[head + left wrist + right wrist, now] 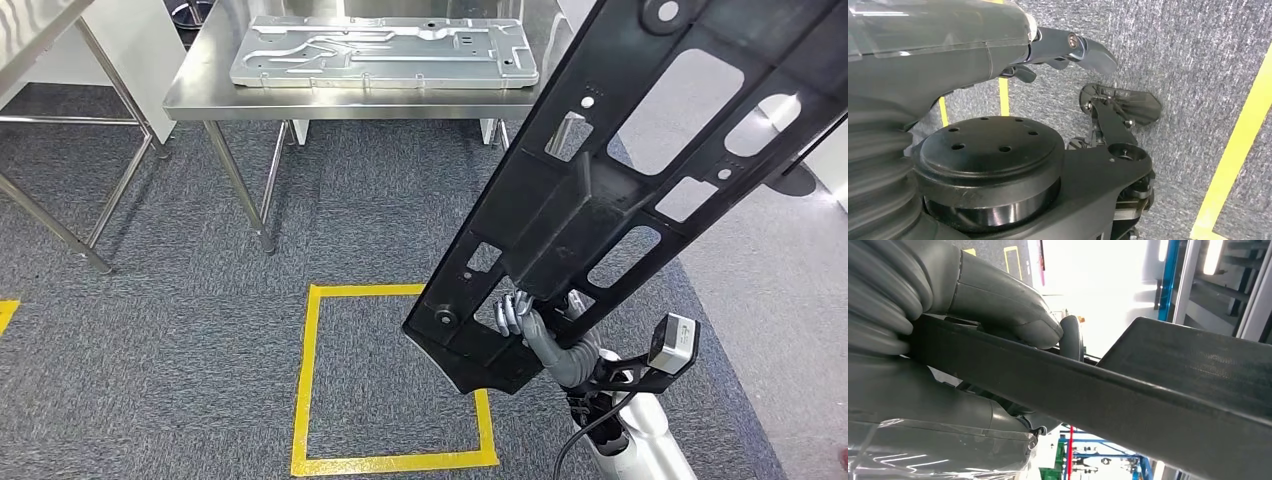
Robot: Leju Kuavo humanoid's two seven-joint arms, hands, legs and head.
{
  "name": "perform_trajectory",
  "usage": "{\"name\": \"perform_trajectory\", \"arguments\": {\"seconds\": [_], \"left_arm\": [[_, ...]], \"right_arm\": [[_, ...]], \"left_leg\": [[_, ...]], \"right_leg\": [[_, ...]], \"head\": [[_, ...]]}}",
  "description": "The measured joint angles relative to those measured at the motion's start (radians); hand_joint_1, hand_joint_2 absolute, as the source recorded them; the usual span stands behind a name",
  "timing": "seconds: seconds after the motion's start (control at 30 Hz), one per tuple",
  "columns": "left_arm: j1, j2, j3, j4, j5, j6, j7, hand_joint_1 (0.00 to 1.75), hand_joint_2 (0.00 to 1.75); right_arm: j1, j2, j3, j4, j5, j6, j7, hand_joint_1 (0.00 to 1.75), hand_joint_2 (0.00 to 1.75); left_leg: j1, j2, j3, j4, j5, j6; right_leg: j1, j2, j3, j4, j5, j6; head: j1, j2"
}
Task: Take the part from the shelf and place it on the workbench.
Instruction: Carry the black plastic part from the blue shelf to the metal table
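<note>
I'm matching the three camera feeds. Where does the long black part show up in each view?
Head view: black part runs diagonally from upper right down to the right hand.
Left wrist view: not in it.
Right wrist view: a dark bar crossing the picture, clamped by the thumb.
Shared landmark: the right hand.

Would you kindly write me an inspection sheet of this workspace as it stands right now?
Surface: steel workbench ahead, across grey carpet.
Job's things: long black part with cut-outs, held tilted up off the floor, not yet on the workbench.
Clutter: silver metal plate lying flat on the workbench.
Hands: right hand grips the black part near its lower end; left hand hangs over the carpet, holding nothing, open, which way it points unclear.
Cables: black cable looping beside the right forearm.
Surroundings: yellow tape square on the floor; second steel frame at the left.
</note>
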Motion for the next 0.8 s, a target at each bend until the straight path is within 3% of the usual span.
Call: {"name": "perform_trajectory", "arguments": {"seconds": [0.07, 0.13, 0.17, 0.3, 0.37, 0.43, 0.47, 0.5, 0.53, 0.6, 0.63, 0.67, 0.73, 0.8], "left_arm": [[0.0, 0.0, 0.0, 0.0, -0.002, -0.002, -0.001, 0.0, 1.75], [-0.001, 0.0, 0.0, 0.0, -0.004, -0.004, -0.002, 0.0, 1.75], [-0.001, 0.0, 0.0, 0.0, -0.005, -0.005, -0.002, 0.0, 1.75], [-0.002, 0.0, 0.0, 0.0, -0.008, -0.007, -0.004, 0.0, 1.75], [-0.002, 0.0, 0.0, 0.0, -0.01, -0.007, -0.005, 0.0, 1.75], [0.0, 0.0, 0.0, 0.0, -0.01, -0.008, -0.005, 0.0, 1.75], [0.002, 0.0, 0.0, 0.0, -0.01, -0.008, -0.005, 0.0, 1.75], [0.003, 0.0, 0.0, 0.0, -0.01, -0.009, -0.005, 0.0, 1.75], [0.005, 0.0, 0.0, 0.0, -0.01, -0.009, -0.005, 0.0, 1.75], [0.008, 0.0, 0.0, 0.0, -0.01, -0.01, -0.005, 0.0, 1.75], [0.009, 0.001, 0.0, 0.0, -0.01, -0.01, -0.005, 0.0, 1.75], [0.008, 0.001, 0.0, 0.0, -0.01, -0.011, -0.005, 0.0, 1.75], [0.007, 0.001, 0.0, 0.0, -0.01, -0.015, -0.005, 0.0, 1.75], [0.005, 0.002, 0.0, 0.0, -0.01, -0.018, -0.006, 0.0, 1.75]], "right_arm": [[0.0, -0.002, 0.0, 0.002, -0.001, 0.0, -0.002, 1.75, 1.75], [0.0, -0.004, 0.0, 0.002, -0.002, 0.0, -0.004, 1.75, 1.75], [0.0, -0.004, 0.0, 0.002, -0.002, -0.001, -0.006, 1.75, 1.75], [0.004, -0.004, 0.0, 0.002, -0.002, -0.001, -0.008, 1.75, 1.75], [0.005, -0.005, 0.0, 0.002, -0.002, -0.001, -0.009, 1.75, 1.75], [0.008, -0.005, 0.0, 0.002, -0.002, -0.001, -0.01, 1.75, 1.75], [0.011, -0.005, 0.0, 0.002, -0.002, -0.001, -0.01, 1.75, 1.75], [0.014, -0.005, 0.0, 0.002, -0.002, -0.001, -0.01, 1.75, 1.75], [0.015, -0.005, 0.0, 0.002, -0.002, -0.001, -0.01, 1.75, 1.75], [0.016, -0.005, 0.0, 0.002, -0.002, -0.001, -0.01, 1.75, 1.75], [0.016, -0.005, 0.0, 0.003, -0.002, -0.001, -0.011, 1.75, 1.75], [0.016, -0.005, 0.0, 0.003, -0.002, -0.001, -0.011, 1.75, 1.75], [0.015, -0.005, 0.0, 0.003, -0.002, 0.0, -0.011, 1.75, 1.75], [0.012, -0.005, 0.001, 0.003, -0.002, 0.0, -0.011, 1.75, 1.75]], "left_leg": [[0.0, 0.0, 0.003, 0.001, -0.003, -0.003], [-0.004, 0.0, 0.004, 0.004, -0.009, -0.011], [-0.006, 0.001, 0.005, 0.005, -0.012, -0.016], [-0.005, 0.003, 0.006, 0.019, -0.029, -0.038], [-0.003, 0.001, -0.036, 0.108, -0.07, -0.045], [-0.002, 0.0, -0.119, 0.255, -0.122, -0.05], [-0.002, 0.0, -0.154, 0.306, -0.127, -0.051], [-0.002, 0.0, -0.172, 0.319, -0.109, -0.051], [-0.002, 0.0, -0.17, 0.288, -0.07, -0.049], [-0.003, -0.002, -0.123, 0.154, 0.02, -0.04], [-0.006, -0.003, -0.096, 0.094, 0.042, -0.034], [-0.009, -0.004, -0.077, 0.056, 0.046, -0.027], [-0.013, -0.004, -0.058, 0.032, 0.024, -0.014], [-0.011, -0.006, -0.037, 0.021, 0.011, 0.001]], "right_leg": [[0.0, -0.004, 0.06, -0.117, 0.067, -0.004], [0.005, -0.011, 0.126, -0.248, 0.107, -0.014], [0.008, -0.013, 0.141, -0.28, 0.111, -0.021], [0.007, -0.007, 0.154, -0.296, 0.103, -0.046], [0.004, -0.006, 0.167, -0.301, 0.099, -0.058], [0.005, -0.005, 0.178, -0.301, 0.087, -0.063], [0.006, -0.003, 0.186, -0.301, 0.079, -0.063], [0.006, 0.0, 0.196, -0.301, 0.071, -0.062], [0.006, 0.002, 0.209, -0.301, 0.062, -0.061], [0.007, 0.006, 0.238, -0.302, 0.04, -0.055], [0.008, 0.008, 0.248, -0.302, 0.029, -0.05], [0.008, 0.009, 0.257, -0.305, 0.021, -0.045], [0.007, 0.01, 0.266, -0.299, 0.018, -0.03], [0.004, 0.006, 0.247, -0.248, 0.034, -0.018]], "head": [[0.0, 0.0], [0.0, 0.0], [0.0, 0.0], [0.0, 0.0], [0.0, 0.0], [0.0, 0.0], [0.0, 0.0], [0.0, 0.0], [0.0, 0.0], [0.0, 0.0], [0.0, 0.0], [0.0, 0.0], [0.0, 0.0], [0.0, 0.0]]}}
